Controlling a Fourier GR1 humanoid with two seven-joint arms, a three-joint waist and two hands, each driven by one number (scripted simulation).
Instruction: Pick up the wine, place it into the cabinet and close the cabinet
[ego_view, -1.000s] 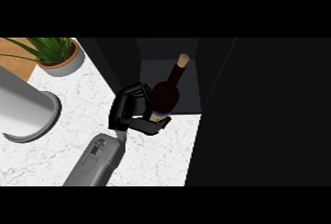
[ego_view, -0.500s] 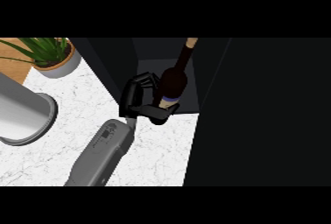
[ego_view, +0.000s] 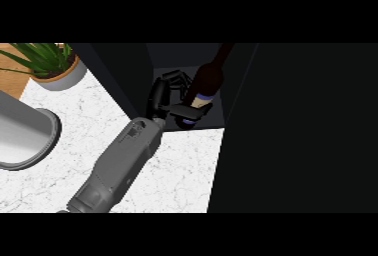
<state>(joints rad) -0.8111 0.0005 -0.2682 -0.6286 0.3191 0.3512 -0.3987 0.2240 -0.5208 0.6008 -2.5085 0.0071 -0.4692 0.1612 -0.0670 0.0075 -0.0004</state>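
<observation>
**Wine at cabinet mouth, door not yet shut**

White marbled counter (ego_view: 184, 170) fills lower left of head view. L→R:

- Grey cylindrical container (ego_view: 22, 137) at far left edge, potted plant (ego_view: 52, 65) behind it; both well apart from the work, not involved.
- One grey forearm (ego_view: 118, 165) comes up from lower edge w/ its black hand (ego_view: 166, 102) reaching into dark cabinet (ego_view: 177, 65). Judged the left hand, though w/ only one arm in view I can't be sure. Fingers and thumb curled round lower body of wine bottle (ego_view: 205, 85), i.e. grasping it, not released.
- Bottle tilted, neck leaning up-right into the opening; base looks near the cabinet floor. Prob held low so neck clears the opening.
- Bottle looks: dark glass, pale label w/ purple band near the hand.
- Black panel (ego_view: 295, 130) fills right side, prob the open cabinet door.

Other hand not in view.
</observation>
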